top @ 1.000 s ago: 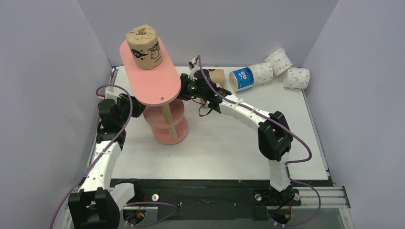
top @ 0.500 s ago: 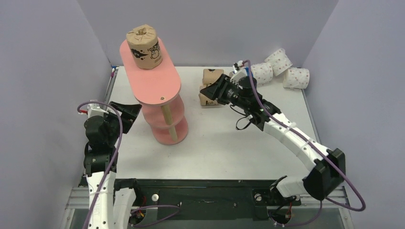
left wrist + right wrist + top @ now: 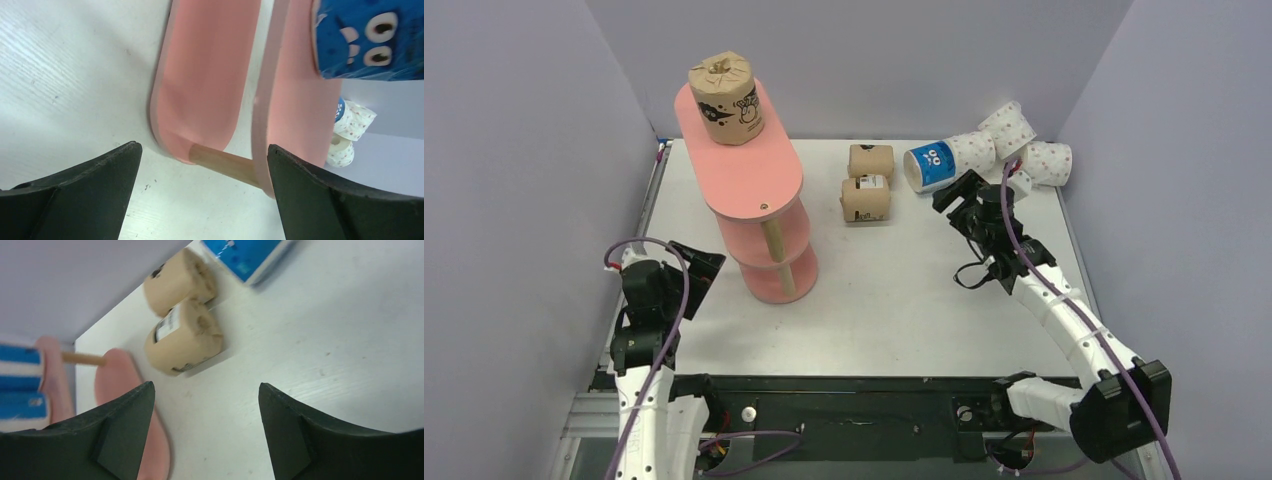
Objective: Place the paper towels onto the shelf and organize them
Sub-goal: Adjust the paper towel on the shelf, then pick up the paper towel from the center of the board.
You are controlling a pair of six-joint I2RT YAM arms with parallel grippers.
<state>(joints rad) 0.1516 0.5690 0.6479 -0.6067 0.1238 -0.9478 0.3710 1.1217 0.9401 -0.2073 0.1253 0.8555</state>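
Note:
The pink shelf (image 3: 746, 172) stands at the table's left with one brown roll (image 3: 724, 98) on its top board. A blue roll (image 3: 370, 40) lies on a lower tier. Two brown rolls (image 3: 870, 160) (image 3: 866, 199) lie side by side mid-table, with a blue roll (image 3: 930, 165) and three white pink-dotted rolls (image 3: 1008, 128) to their right. My left gripper (image 3: 696, 262) (image 3: 203, 147) is open and empty, facing the shelf's wooden post (image 3: 225, 165). The right gripper (image 3: 954, 190) (image 3: 206, 386) is open and empty just below the blue roll, pointing at the nearer brown roll (image 3: 185, 337).
Grey walls close in the table on the left, back and right. The dotted rolls sit against the back right corner. Bare table (image 3: 894, 290) lies between the shelf and the right arm.
The right gripper set a brown roll beside the other one, opened and drew back rightward. The left gripper opened and pulled back from under the shelf's top board.

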